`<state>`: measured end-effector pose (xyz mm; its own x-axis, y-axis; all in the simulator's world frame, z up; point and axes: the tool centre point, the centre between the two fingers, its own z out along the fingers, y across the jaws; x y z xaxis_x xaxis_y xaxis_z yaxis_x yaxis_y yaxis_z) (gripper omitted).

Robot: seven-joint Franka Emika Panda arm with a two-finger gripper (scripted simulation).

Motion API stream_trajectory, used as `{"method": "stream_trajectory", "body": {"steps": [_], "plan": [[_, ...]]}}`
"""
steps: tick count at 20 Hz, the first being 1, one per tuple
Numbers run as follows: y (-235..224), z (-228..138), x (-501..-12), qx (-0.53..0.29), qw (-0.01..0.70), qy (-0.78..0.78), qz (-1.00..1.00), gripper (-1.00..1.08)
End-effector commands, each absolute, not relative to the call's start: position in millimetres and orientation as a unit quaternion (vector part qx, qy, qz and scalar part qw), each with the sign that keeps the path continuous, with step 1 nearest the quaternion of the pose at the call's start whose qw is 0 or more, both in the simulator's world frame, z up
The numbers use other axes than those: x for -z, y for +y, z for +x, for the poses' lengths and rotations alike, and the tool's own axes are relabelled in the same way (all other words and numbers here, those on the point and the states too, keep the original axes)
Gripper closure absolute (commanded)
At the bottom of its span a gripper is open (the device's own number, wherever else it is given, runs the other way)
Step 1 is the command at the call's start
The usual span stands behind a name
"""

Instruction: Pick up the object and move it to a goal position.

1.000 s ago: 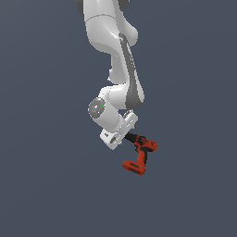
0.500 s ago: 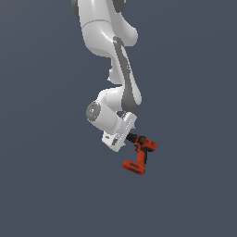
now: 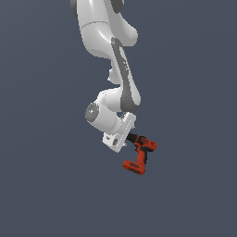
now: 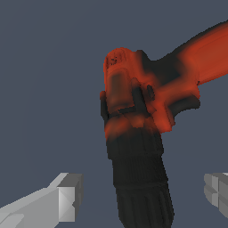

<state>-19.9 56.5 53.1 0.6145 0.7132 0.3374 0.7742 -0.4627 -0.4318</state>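
Against a plain dark grey-blue backdrop, the white Panda arm (image 3: 104, 28) fills the upper middle of the exterior view. It comes down from the top edge, bends through a dark-trimmed link, and ends in a rounded wrist joint. Below that joint the gripper (image 3: 126, 139) is tilted, pointing down and toward the exterior view's right. Just beyond its tip is the red-orange drill (image 3: 141, 155), smaller than the white hand. The drill's black chuck (image 3: 132, 137) points back into the hand. Its body runs away toward the exterior view's right, and its handle slants down to the wide flat battery base (image 3: 133, 167). No surface shows under the drill in either view, so I cannot tell whether it rests on anything. In the wrist view the drill (image 4: 142, 102) fills the middle of the picture. The ribbed black chuck (image 4: 140, 178) is nearest the camera, the orange motor housing lies behind it, and the handle stretches off toward a corner. The two pale fingers (image 4: 67, 196) stand well apart, one on each side of the chuck. Grey background shows between each finger and the black barrel, so the jaws are spread around the chuck and not pressing on it. The exterior view is too small to show this gap.
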Motion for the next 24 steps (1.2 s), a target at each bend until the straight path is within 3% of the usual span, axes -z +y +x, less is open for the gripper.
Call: {"method": "stream_trajectory", "body": {"steps": [1,11,12,24], "plan": [[57.4,-20.2,-51.8,0.054,0.281,-0.436,-0.853,-1.0],[72.8,-25.3,-28.4,0.055,0.281,-0.437,-0.853,-1.0],[72.8,-25.3,-28.4,0.055,0.281,-0.437,-0.853,1.08],[68.7,-22.3,-33.4,0.058,0.278,-0.436,-0.854,1.08]]}}
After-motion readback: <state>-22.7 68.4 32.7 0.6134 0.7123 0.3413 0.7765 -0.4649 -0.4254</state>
